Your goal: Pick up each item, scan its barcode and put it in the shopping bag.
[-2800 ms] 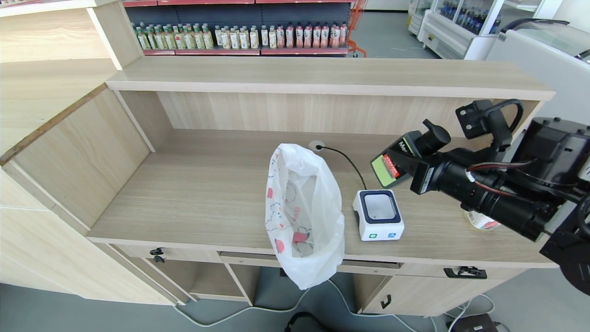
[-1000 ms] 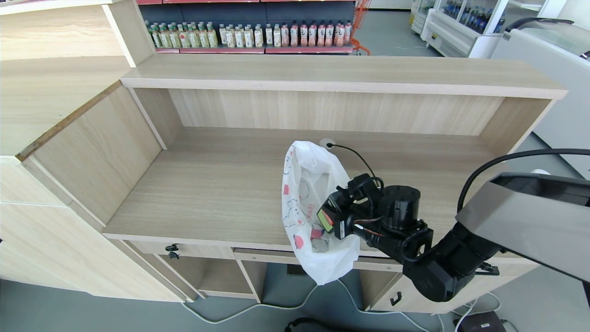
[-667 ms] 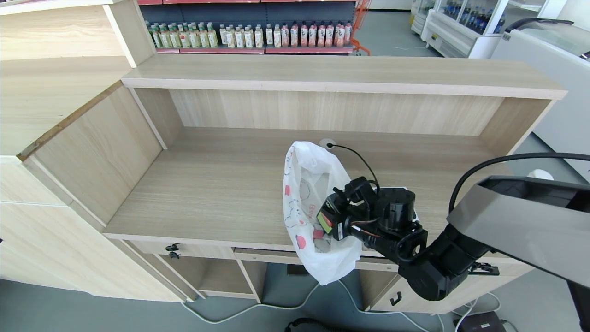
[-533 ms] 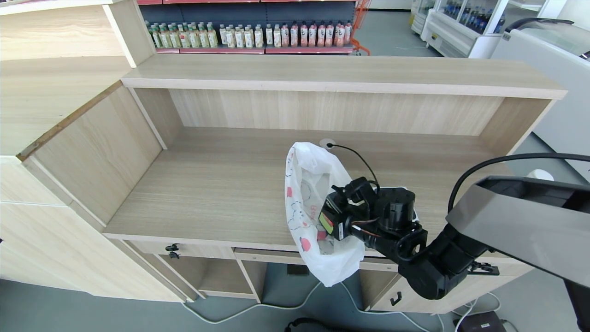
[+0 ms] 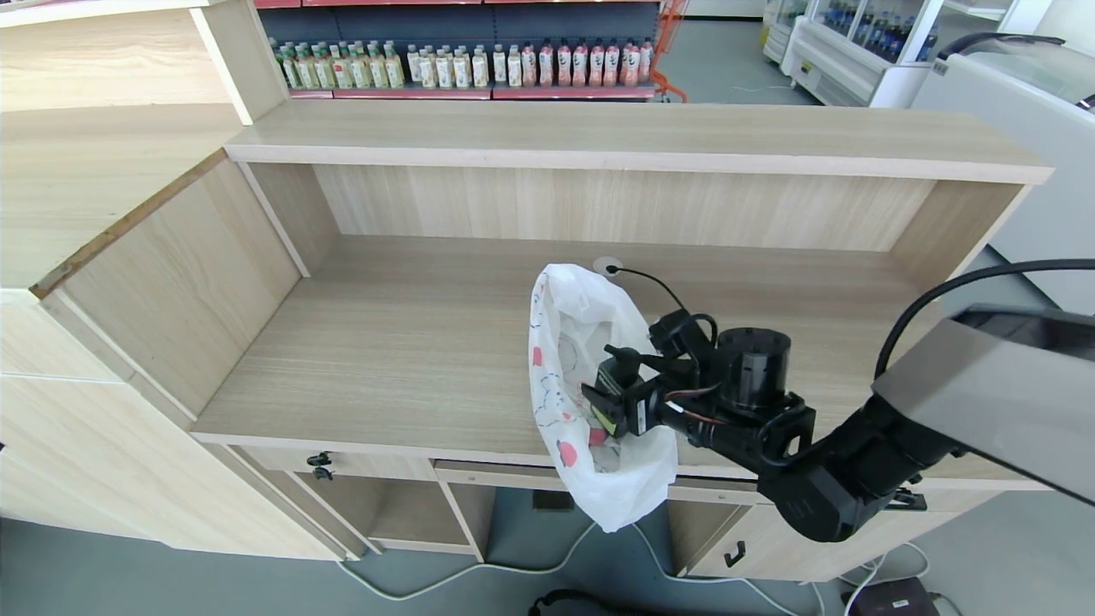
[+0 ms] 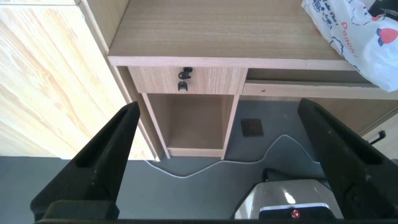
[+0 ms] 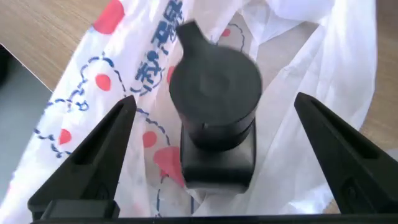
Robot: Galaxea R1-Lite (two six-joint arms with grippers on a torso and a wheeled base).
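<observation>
The white shopping bag (image 5: 556,376) with red and blue prints hangs over the counter's front edge, mouth upward. My right gripper (image 5: 642,395) is at the bag's mouth. In the right wrist view its fingers (image 7: 99,155) stand wide apart, so the gripper (image 7: 214,102) is open. A black bottle (image 7: 214,118) with a dark cap sits between them, touching neither, inside the bag (image 7: 124,81). The head view shows the bottle's green label (image 5: 609,419). My left gripper (image 6: 217,109) hangs open and empty in front of the counter, left of the bag (image 6: 354,31).
The scanner's black cable (image 5: 659,295) runs from a hole in the counter (image 5: 385,342) behind the bag. A raised back shelf (image 5: 599,137) and a side wall (image 5: 171,282) enclose the counter. Below are a drawer with a handle (image 6: 183,78) and an open compartment (image 6: 186,124).
My right arm swung from above the scanner to the bag's mouth with the black bottle. In the last half second the wrist rose a little and the bottle tipped cap-up. The head camera shifted slightly.
</observation>
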